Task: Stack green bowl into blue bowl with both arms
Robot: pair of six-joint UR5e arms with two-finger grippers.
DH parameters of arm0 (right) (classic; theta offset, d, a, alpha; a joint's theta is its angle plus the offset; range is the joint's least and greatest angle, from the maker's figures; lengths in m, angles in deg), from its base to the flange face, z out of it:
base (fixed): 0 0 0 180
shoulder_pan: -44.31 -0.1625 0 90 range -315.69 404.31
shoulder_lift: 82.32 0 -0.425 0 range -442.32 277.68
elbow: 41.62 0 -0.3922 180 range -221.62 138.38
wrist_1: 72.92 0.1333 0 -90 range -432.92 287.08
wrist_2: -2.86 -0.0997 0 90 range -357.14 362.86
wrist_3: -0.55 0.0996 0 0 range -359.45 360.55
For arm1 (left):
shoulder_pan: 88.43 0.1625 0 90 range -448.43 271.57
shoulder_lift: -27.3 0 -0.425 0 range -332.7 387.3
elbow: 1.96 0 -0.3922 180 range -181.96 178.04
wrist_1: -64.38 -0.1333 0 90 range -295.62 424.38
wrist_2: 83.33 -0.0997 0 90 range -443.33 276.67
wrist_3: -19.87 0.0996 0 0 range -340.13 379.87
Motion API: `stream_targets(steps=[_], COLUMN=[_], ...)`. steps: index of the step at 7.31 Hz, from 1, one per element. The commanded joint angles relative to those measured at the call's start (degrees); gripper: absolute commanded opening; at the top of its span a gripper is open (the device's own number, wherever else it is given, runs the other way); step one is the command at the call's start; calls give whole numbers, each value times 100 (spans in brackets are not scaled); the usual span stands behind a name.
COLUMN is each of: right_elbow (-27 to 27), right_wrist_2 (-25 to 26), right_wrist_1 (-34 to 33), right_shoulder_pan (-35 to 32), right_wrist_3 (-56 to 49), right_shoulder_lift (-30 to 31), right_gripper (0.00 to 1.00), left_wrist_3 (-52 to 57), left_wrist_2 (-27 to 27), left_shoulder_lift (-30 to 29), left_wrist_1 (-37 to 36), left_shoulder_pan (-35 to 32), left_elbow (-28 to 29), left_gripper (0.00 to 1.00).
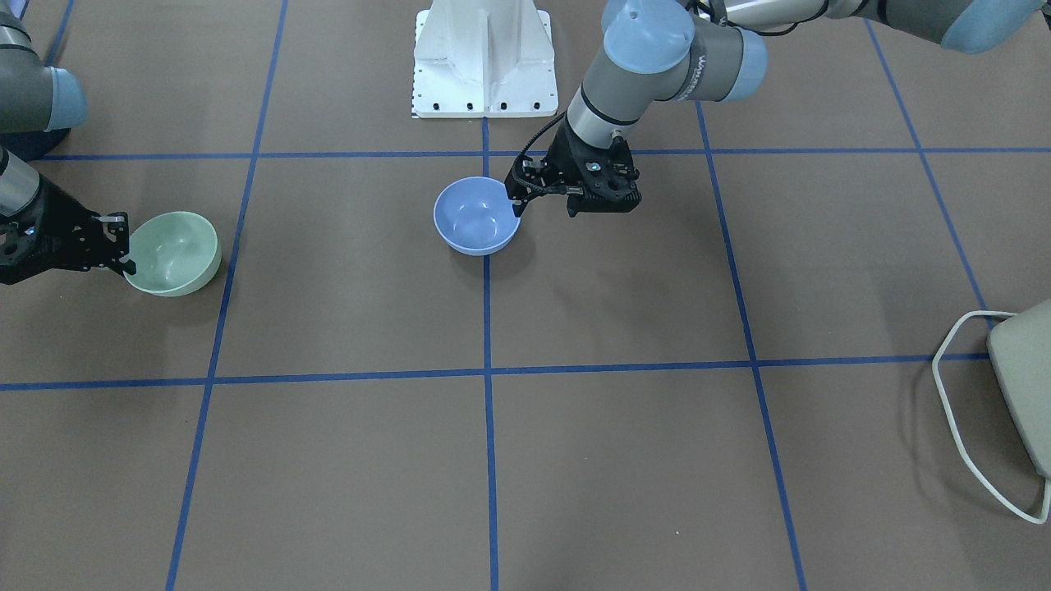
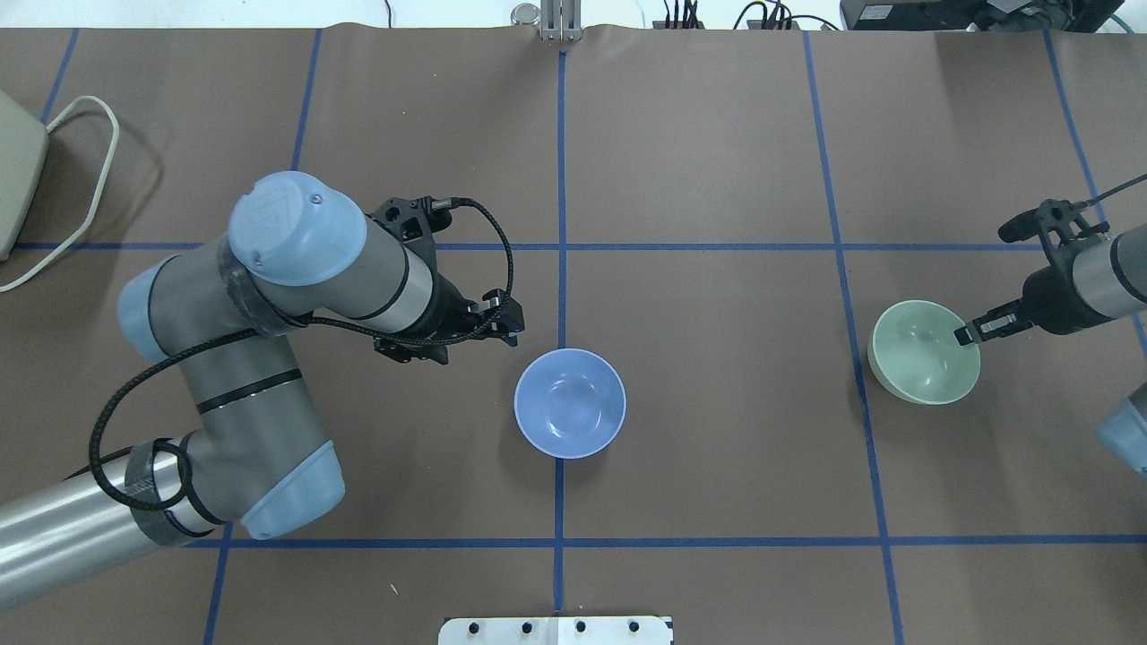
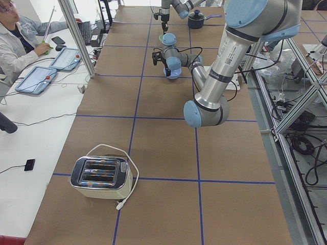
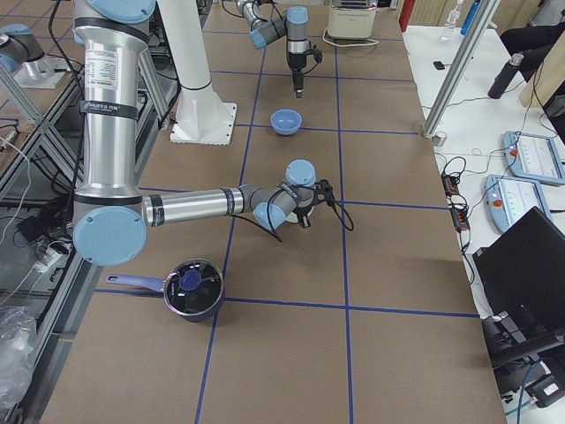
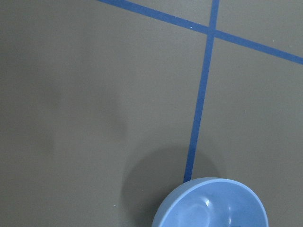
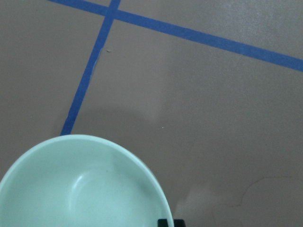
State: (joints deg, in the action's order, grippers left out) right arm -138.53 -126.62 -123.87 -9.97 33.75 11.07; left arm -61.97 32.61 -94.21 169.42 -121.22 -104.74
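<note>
Brown tabletop (image 2: pixel 717 161) with a blue tape grid. The blue bowl (image 2: pixel 570 403) sits upright mid-table on the centre tape line. The green bowl (image 2: pixel 923 365) is well apart from it, far out on the robot's right, and looks to be resting on the tabletop too. Step in hand reads as the pickup. The right claw (image 2: pixel 970 334) is at the green bowl's right-side rim, reaching over the lip in the overhead view. The right wrist view shows a black tip just outside the wall. Fingers straddle the wall, and they're clamped. The left claw (image 2: pixel 509 324) hovers just beside the blue bowl's left rim, apart from it by the overhead view, with nothing in it. Its fingers are wide open. To do it well: seat the pinch deep on the wall, lift straight up, and keep the bowl level on the carry. Centre it over the blue bowl, lower till nested, and release low. The left claw should brace the blue rim against skidding. Risk: a thin rim grip lets the bowl swing.
</note>
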Motion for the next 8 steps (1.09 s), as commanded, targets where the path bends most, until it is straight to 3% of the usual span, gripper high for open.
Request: stream_targets(steps=[1, 4, 8], right_elbow=[-74, -153, -215], right_wrist_2=[-251, -393, -516], right_wrist_1=[-20, -56, -56], right_shoulder_pan=[-3, -12, 14], right_wrist_3=[46, 824, 1679], right_shoulder_lift=[-127, -644, -1199], right_gripper=[1, 0, 0], left_wrist_3=[414, 1160, 1241], left_wrist_2=[174, 183, 192], left_shoulder_lift=[407, 926, 1147], left_wrist_1=[-1, -19, 8], left_shoulder_pan=[-235, -420, -473], left_elbow=[-233, -260, -356], left_gripper=[90, 90, 89])
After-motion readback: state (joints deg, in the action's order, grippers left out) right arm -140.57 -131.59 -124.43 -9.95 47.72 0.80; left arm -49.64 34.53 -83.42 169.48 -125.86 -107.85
